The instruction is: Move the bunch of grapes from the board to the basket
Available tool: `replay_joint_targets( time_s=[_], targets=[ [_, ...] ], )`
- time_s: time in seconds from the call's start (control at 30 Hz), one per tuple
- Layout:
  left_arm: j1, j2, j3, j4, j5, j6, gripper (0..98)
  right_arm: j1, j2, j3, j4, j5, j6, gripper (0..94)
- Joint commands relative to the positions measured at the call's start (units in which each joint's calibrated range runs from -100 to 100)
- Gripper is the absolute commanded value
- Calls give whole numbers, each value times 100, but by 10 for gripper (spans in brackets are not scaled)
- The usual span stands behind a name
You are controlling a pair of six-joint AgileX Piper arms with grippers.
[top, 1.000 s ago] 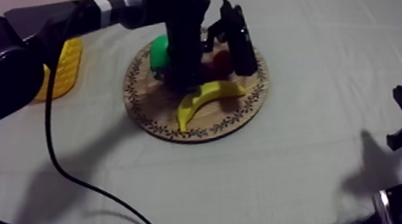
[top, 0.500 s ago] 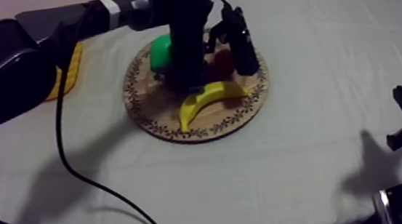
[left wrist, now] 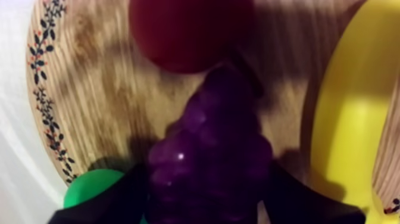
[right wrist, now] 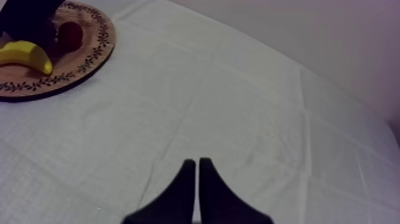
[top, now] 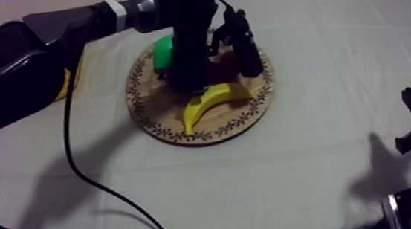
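At the far left of the table [top: 314, 177] the yellow basket [top: 64, 83] sits mostly hidden behind the left arm, which crosses in front of it and reaches down onto the wooden board [top: 151, 121]. The board lies right of the basket, well apart from it, toward the far side of the cloth.

On the board's far left part stands the green pear [top: 164, 52], just beside the arm's black body. The left gripper [top: 198, 87] is down in the middle of the board. From its own wrist camera, its two black fingers [left wrist: 116, 202] stand open on either side of the bunch of grapes [left wrist: 208, 143], so it is not yet clamped on the bunch. I cannot tell whether the bunch rests on the wood or is just above it.

The fruit crowd it closely. The small red fruit [left wrist: 184, 30] lies right at the bunch's narrow tip, touching or nearly so. The banana [top: 211, 102] curves along the board's near side, just beside the grapes.

At the near right, well apart from the board, the right gripper [right wrist: 196, 174] hovers over bare cloth with its fingers together in a narrow wedge, holding nothing.
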Motion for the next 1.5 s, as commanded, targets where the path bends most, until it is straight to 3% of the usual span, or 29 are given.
replay_joint_targets(
  time_s=[0.0, 0.13, 0.37, 1.13, 1.47],
  targets=[
    [4, 12, -11, -8, -3, 6, 624, 2, -1, -2, 0, -1, 3, 3],
    [15, 36, -30, -10, -29, 8, 551, 2, -1, -2, 0, -1, 3, 3],
    [20, 2, 10, -18, -51, 25, 505, 2, -1, -2, 0, -1, 3, 3],
    [10, -1448, 1040, -63, -147, 234, 493, 2, -1, -2, 0, -1, 3, 3],
    [17, -2236, 1225, -49, 129, 292, 498, 2, -1, -2, 0, -1, 3, 3]
  ],
)
